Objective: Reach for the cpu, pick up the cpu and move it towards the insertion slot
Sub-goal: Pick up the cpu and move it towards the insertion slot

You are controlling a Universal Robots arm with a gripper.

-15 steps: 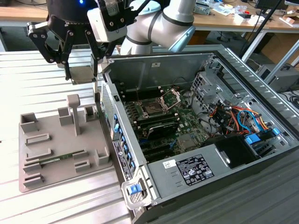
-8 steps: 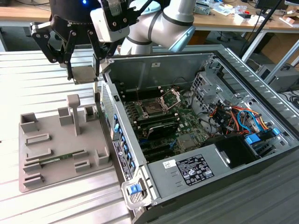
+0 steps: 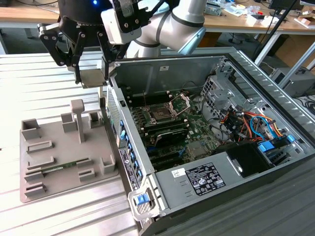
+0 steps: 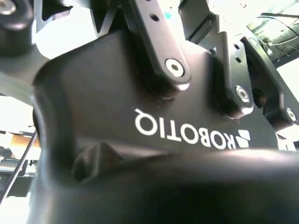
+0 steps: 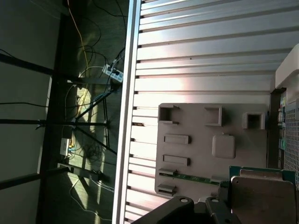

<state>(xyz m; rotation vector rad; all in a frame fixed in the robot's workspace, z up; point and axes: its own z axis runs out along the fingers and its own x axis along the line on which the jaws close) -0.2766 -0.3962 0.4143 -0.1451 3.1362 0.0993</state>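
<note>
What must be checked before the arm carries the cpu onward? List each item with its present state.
1. Grip: the gripper is closed on the cpu: ok.
2. Lift-off: the cpu hangs above the grey tray, apart from its raised blocks: ok.
3. Insertion slot open: its metal frame stands hinged up and the dark centre is bare: ok.
4. Cpu over the slot: it hangs outside the case wall, on the tray's side: not ok.
5. Clearance over that wall: cannot tell.
6. Cpu turned to match the slot: cannot tell.
</note>
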